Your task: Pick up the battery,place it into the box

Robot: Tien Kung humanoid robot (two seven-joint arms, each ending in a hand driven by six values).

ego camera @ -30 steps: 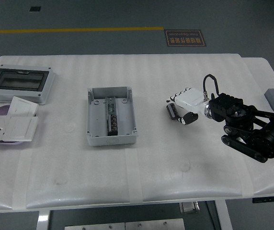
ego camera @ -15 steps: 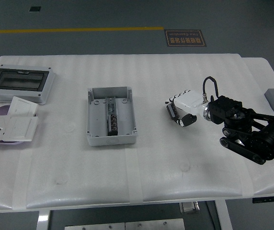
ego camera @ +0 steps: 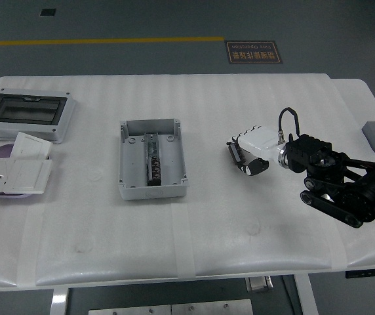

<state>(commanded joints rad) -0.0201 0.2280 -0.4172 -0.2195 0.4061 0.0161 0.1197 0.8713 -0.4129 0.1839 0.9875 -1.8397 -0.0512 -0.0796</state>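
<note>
The right arm (ego camera: pixel 345 187) comes in from the right edge, forearm roughly level, wrist turned so the white-backed right hand (ego camera: pixel 253 152) points left over the table (ego camera: pixel 240 262). Fingers (ego camera: pixel 237 155) curled down and in — a dark rectangular block at the fingertips looks like the battery (ego camera: pixel 258 167), but can't tell for sure if it's gripped. Open grey box (ego camera: pixel 151 161) sits well apart to the left, dark terminal strip inside. Far left: lidded enclosure (ego camera: pixel 27 115), w/ white socket plates (ego camera: pixel 14 174) just near of it.

We observe the right hand (ego camera: pixel 252 152) low over the white table (ego camera: pixel 240 223), fingers curled, well right of the open grey box (ego camera: pixel 152 161). Battery seemingly at the fingertips.
</note>
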